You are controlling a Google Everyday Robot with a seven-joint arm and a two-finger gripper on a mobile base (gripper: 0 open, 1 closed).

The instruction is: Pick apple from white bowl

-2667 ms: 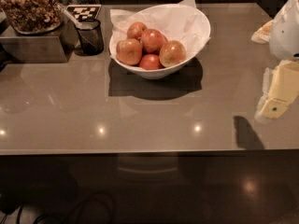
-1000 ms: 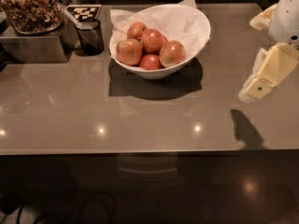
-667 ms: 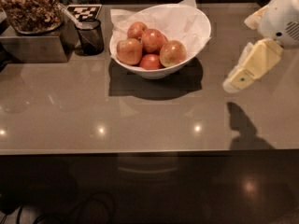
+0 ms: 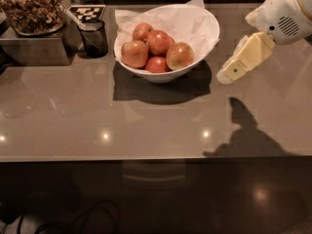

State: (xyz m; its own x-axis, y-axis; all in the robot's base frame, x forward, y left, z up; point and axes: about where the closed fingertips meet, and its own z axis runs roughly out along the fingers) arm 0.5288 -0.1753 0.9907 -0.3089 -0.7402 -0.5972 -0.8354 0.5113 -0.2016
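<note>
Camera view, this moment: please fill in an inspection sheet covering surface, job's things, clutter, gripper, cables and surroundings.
Surface: glossy brown counter, showing light reflections and the arm's shadow.
Job's things: white bowl lined with paper; the greener apple lies at the right of the pile, touching other apples.
Clutter: black mesh cup, jar of nuts and checkered card, all left of the bowl.
Gripper: gripper hangs right of the bowl, apart from it and holding nothing.
Cables: dark loops at lower left, likely cables.
Surroundings: dark below and behind the counter; nothing else seen.
</note>
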